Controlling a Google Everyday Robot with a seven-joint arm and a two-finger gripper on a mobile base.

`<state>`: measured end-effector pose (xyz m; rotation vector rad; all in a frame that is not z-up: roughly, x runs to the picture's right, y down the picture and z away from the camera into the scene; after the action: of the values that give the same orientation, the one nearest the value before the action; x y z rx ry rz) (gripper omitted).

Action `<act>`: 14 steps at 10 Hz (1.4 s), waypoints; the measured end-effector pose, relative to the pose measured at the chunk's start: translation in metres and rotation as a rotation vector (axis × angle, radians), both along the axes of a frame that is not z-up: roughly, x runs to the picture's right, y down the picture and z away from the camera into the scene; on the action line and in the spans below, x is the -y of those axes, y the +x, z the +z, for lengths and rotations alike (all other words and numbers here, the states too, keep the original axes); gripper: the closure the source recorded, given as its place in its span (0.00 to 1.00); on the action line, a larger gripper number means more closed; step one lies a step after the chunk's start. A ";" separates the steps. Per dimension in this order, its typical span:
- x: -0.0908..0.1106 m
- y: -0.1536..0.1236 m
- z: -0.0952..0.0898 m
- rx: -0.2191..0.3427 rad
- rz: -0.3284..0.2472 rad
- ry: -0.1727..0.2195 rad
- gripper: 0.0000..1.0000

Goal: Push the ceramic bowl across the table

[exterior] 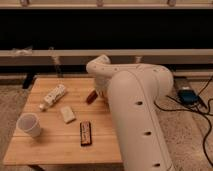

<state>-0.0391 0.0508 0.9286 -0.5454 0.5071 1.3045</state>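
Note:
The light wooden table fills the lower left of the camera view. My white arm reaches over its right side, with the elbow link above the far right part of the top. The ceramic bowl is hidden behind the arm. My gripper is partly hidden too, at the left edge of the arm over the right part of the table.
On the table are a white paper cup at front left, a dark bar, a pale packet, a white bottle and a small red thing beside the arm. A low rail runs behind. Cables and a blue box lie right.

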 end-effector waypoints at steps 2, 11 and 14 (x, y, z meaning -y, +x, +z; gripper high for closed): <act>-0.016 -0.033 -0.011 0.069 -0.021 -0.017 1.00; -0.081 -0.003 -0.078 0.050 0.028 -0.129 0.53; -0.061 0.040 -0.057 -0.017 0.056 -0.125 0.26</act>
<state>0.0008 0.1119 0.8712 -0.6561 0.5938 1.3376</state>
